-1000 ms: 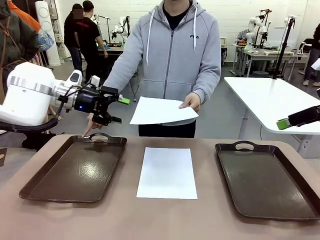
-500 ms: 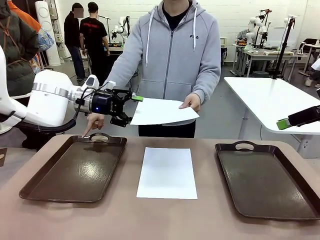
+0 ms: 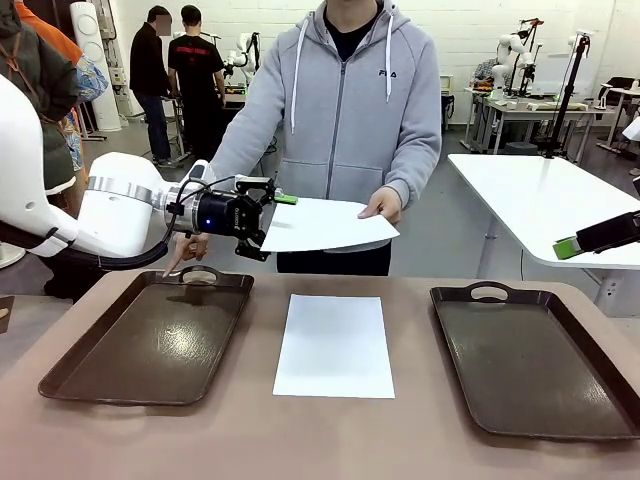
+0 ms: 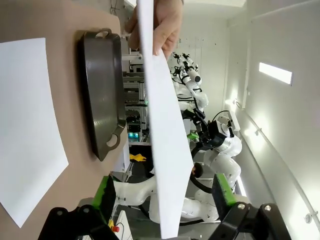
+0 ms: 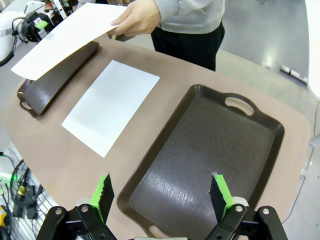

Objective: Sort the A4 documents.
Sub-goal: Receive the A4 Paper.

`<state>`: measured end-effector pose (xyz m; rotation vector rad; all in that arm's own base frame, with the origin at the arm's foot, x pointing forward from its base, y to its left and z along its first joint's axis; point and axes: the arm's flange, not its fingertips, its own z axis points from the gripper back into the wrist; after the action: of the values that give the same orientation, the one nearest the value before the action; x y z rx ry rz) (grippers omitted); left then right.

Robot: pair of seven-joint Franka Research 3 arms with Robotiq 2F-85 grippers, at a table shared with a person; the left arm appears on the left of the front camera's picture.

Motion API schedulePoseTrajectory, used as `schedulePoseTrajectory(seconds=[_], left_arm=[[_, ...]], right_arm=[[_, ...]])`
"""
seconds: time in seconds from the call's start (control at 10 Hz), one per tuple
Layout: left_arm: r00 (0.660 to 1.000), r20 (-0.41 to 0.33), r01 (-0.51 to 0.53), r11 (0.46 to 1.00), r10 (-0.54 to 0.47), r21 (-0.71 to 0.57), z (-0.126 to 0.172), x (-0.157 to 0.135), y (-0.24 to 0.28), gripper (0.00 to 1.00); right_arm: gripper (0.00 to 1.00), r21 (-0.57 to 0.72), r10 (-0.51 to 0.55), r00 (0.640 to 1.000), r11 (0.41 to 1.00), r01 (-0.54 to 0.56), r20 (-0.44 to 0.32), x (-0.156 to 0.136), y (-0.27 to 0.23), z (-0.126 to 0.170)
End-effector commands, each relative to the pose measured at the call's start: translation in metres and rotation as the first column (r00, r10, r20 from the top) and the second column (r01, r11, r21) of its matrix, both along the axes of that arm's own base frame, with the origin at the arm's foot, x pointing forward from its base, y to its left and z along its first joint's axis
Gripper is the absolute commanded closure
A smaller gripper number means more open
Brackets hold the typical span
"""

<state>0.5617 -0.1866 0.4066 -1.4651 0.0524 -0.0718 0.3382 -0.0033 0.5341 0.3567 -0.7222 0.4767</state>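
Sheets: you are seeing two, table sheet (image 3: 335,345) at centre, held sheet (image 3: 325,222) at 12 o'clock.
Trays: two, left tray (image 3: 150,340) at 9 o'clock, right tray (image 3: 530,360) at 3.
Left gripper (image 3: 275,227): gaping wide around held sheet's edge.
Right gripper (image 5: 162,195): gaping wide, carrying nothing.

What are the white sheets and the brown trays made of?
The held sheet and the sheet lying flat look like thin matte paper: the held one bends slightly. The left tray and right tray look like hard, glossy plastic, maybe with a wood-grain print; light glares off them.
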Motion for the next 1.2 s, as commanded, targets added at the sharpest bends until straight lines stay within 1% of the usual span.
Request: schedulePoseTrajectory(seconds=[0.0,0.1,0.2,0.3,0.4,0.5,0.6,0.7,0.8,0.9,1.0,1.1], left_arm=[[0.999,-0.036,0.006,1.000,-0.006,-0.022,-0.0011,0.0067,0.0002,0.00],[0.999,-0.050,-0.004,1.000,0.003,-0.030,-0.0054,0.0054,0.0004,0.20],[0.999,-0.039,-0.010,1.000,0.009,-0.019,-0.0069,0.0045,0.0002,0.20],[0.999,-0.030,-0.018,1.000,0.018,-0.011,-0.0050,0.0038,0.0003,0.40],[0.999,-0.030,-0.021,1.000,0.021,-0.017,-0.0039,0.0037,0.0007,0.25],[0.999,-0.030,-0.018,1.000,0.017,-0.017,-0.0052,0.0030,0.0007,0.60],[0.999,-0.028,-0.018,1.000,0.017,-0.014,-0.0059,0.0033,0.0017,0.45],[1.000,-0.019,-0.020,1.000,0.020,-0.009,-0.0044,0.0039,0.0020,0.80],[1.000,-0.011,-0.025,1.000,0.025,0.001,-0.0031,0.0040,0.0015,0.65],[1.000,-0.001,-0.030,1.000,0.030,0.008,-0.0028,0.0047,0.0020,1.00],[0.999,0.015,-0.042,0.999,0.042,0.018,-0.0015,0.0052,0.0030,0.85],[0.998,0.025,-0.053,0.998,0.053,0.018,-0.0004,0.0056,0.0041,1.00]], right_arm=[[0.00,0.021,0.009,1.000,1.000,-0.009,-0.006,0.0014,-0.0004,-0.0023],[0.00,0.021,0.009,1.000,1.000,-0.009,-0.006,0.0014,-0.0004,-0.0023],[0.00,0.021,0.009,1.000,1.000,-0.009,-0.006,0.0014,-0.0004,-0.0023],[0.00,0.021,0.009,1.000,1.000,-0.009,-0.006,0.0014,-0.0004,-0.0023],[0.00,0.021,0.009,1.000,1.000,-0.009,-0.006,0.0014,-0.0004,-0.0023],[0.00,0.021,0.009,1.000,1.000,-0.009,-0.006,0.0014,-0.0004,-0.0023],[0.00,0.021,0.009,1.000,1.000,-0.009,-0.006,0.0014,-0.0004,-0.0023],[0.00,0.021,0.009,1.000,1.000,-0.009,-0.006,0.0014,-0.0004,-0.0023],[0.00,0.021,0.009,1.000,1.000,-0.009,-0.006,0.0014,-0.0004,-0.0023],[0.00,0.021,0.009,1.000,1.000,-0.009,-0.006,0.0014,-0.0004,-0.0023],[0.00,0.021,0.009,1.000,1.000,-0.009,-0.006,0.0014,-0.0004,-0.0023],[0.00,0.021,0.009,1.000,1.000,-0.009,-0.006,0.0014,-0.0004,-0.0023]])
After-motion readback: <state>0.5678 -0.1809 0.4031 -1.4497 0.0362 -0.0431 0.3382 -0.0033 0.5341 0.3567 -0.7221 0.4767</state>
